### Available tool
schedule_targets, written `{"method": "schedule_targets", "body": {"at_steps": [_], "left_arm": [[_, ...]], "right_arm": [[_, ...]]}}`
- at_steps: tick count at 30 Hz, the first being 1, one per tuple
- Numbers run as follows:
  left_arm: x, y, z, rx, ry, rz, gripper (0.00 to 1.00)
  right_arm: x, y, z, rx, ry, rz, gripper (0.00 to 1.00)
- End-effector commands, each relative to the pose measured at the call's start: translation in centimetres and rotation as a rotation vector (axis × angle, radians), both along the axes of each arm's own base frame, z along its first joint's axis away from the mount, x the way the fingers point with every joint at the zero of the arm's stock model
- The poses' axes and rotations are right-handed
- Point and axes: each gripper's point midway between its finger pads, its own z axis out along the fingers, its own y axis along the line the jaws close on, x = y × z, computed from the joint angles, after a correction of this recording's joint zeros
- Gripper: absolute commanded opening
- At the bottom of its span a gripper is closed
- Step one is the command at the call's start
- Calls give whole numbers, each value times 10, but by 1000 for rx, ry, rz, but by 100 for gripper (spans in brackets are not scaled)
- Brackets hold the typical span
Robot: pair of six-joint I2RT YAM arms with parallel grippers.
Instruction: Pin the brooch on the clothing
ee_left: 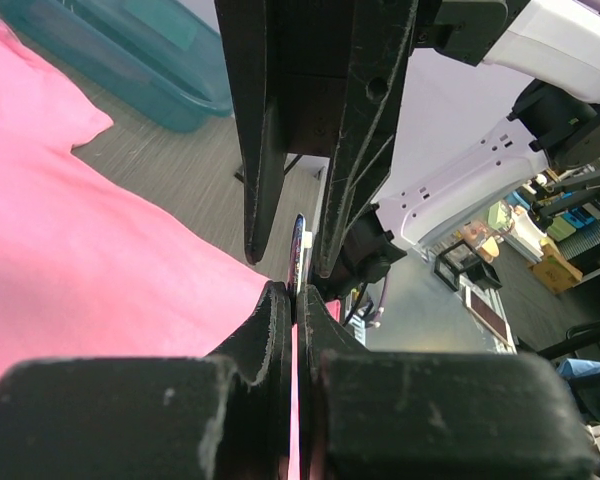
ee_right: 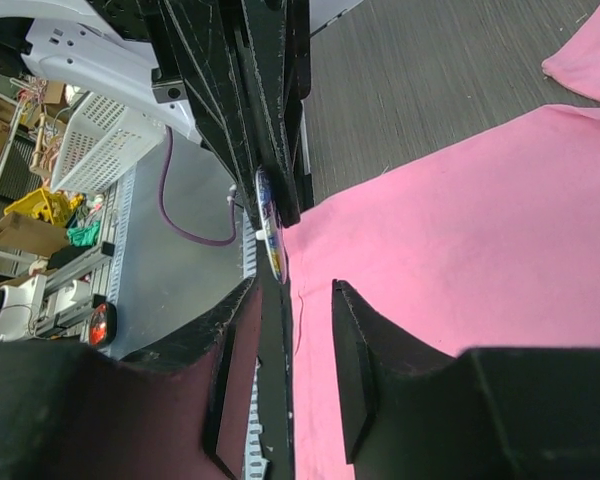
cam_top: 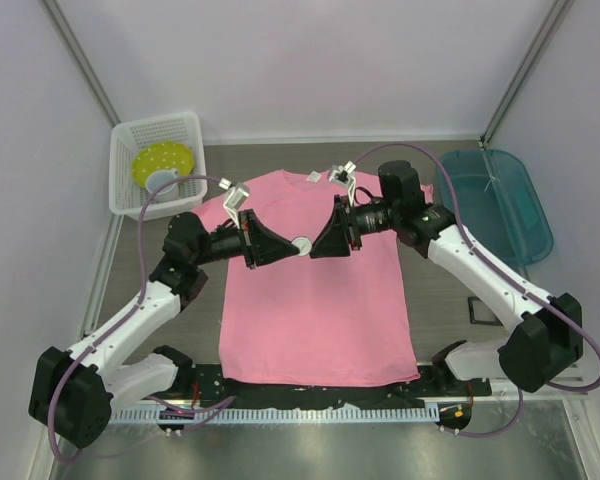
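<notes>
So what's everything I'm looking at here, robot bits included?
T-shirt: one, pink, spread flat mid-table.
brooch: one, small and round, whitish seen from above, held over the shirt between the two grippers.
basket: one, white, far left corner.
yellow item: one, yellow with pale dots, in the basket; cannot tell what it is.
pale round thing: one, whitish, in the basket beside it.
bin: one, teal, far right corner.
black case: one, small, on the table right of the shirt.
left gripper: one, black, shut on the brooch.
right gripper: one, black, open, fingers either side of the brooch.
</notes>
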Motion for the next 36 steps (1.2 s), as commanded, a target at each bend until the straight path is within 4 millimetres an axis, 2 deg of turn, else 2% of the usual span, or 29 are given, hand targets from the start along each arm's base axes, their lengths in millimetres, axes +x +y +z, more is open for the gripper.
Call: {"method": "schedule_targets", "body": {"at_steps": [1, 10, 13, 16, 17, 18, 19, 20, 25, 27, 30, 36], "left_arm": [[-3, 0, 4, -10, -21, -21, 0], [-4, -2, 2, -5, -9, -42, 0], [-4, -3, 3, -4, -4, -55, 0], [-3, -4, 1, -2, -3, -56, 0], [-3, -3, 2, -2, -6, -55, 0], [-2, -3, 1, 0, -3, -53, 0], [-1, -3, 2, -1, -8, -44, 1], [1, -3, 1, 4, -9, -34, 2], [7, 3, 9, 49, -109, 23, 34], [10, 5, 11, 71, -142, 54, 39], [11, 10, 14, 101, -208, 79, 43], [9, 8, 10, 156, -253, 78, 42]], "right_arm": [[3, 5, 15, 23, -64, 4, 40], [5, 8, 16, 22, -64, 9, 38], [5, 9, 15, 19, -62, 14, 33], [4, 8, 15, 18, -66, 12, 20], [4, 8, 13, 15, -62, 13, 7], [4, 9, 12, 13, -61, 12, 1], [5, 8, 11, 7, -59, 5, 1], [5, 8, 10, 4, -60, 3, 1], [4, 6, 4, -11, -47, -12, 1], [5, 6, 2, -19, -44, -20, 1], [6, 6, 0, -25, -44, -30, 1], [6, 9, -2, -38, -32, -38, 1]]}}
